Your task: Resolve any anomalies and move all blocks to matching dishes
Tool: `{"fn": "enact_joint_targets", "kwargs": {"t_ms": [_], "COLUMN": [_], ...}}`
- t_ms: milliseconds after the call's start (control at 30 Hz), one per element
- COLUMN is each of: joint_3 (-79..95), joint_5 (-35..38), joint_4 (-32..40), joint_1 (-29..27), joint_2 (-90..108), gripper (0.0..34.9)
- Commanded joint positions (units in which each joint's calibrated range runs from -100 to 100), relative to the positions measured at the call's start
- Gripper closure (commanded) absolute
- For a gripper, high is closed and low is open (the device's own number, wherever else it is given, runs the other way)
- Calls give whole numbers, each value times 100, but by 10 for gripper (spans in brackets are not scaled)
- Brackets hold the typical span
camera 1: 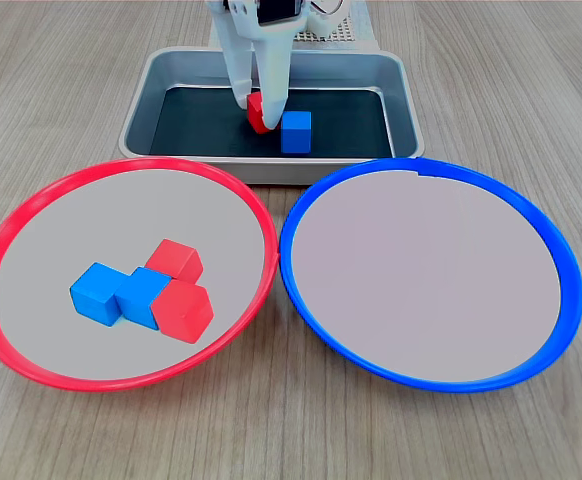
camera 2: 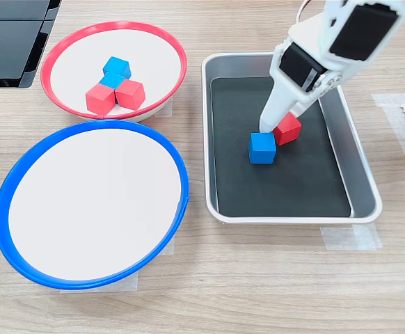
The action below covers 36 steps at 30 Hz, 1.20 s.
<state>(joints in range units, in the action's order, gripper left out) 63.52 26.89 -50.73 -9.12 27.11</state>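
Presently the gripper [camera 2: 280,130] stands in the tray [camera 2: 359,174], jaws closed around a red block [camera 2: 289,130], apparently for lifting. Two blue blocks [camera 1: 119,294] lie wrongly in the red-rimmed dish [camera 1: 31,215].

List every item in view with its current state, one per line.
Red-rimmed round dish: holds two small red cubes and two small blue cubes, clustered and touching.
Blue-rimmed round dish: empty.
Grey metal tray: holds one red cube and one blue cube.
Red cube in tray: tilted, at the pincer.
Blue cube in tray: flat, free.
White pincer: lowered onto the red cube; grip unclear.
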Motion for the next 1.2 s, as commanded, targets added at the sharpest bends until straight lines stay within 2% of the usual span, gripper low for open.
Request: {"fn": "enact_joint_targets", "kwargs": {"t_ms": [0, 67, 100, 267, 567, 667, 733, 867, 900, 933, 967, 1067, 1167], "joint_3": [16, 34, 34, -476, -4536, -5729, -6266, -6429, -6420, -6393, -6338, -6102, -5983], "joint_5": [49, 44, 49, -156, -1665, -1949, -2066, -1998, -1978, -1944, -1915, -1822, -1792], "joint_4": [166, 216, 216, 34, -519, -436, -131, 241, 290, 298, 307, 290, 117], "joint_1": [79, 116, 135, 239, -34, -204, -345, -439, -458, -477, -486, -496, -505], "joint_2": [-3, 14, 14, -3, -1965, -2980, -3619, -4165, -4225, -4276, -4276, -4242, -4182], "gripper": [244, 342, 346, 347, 348, 348, 348, 346, 341, 304, 282, 237, 211]}}
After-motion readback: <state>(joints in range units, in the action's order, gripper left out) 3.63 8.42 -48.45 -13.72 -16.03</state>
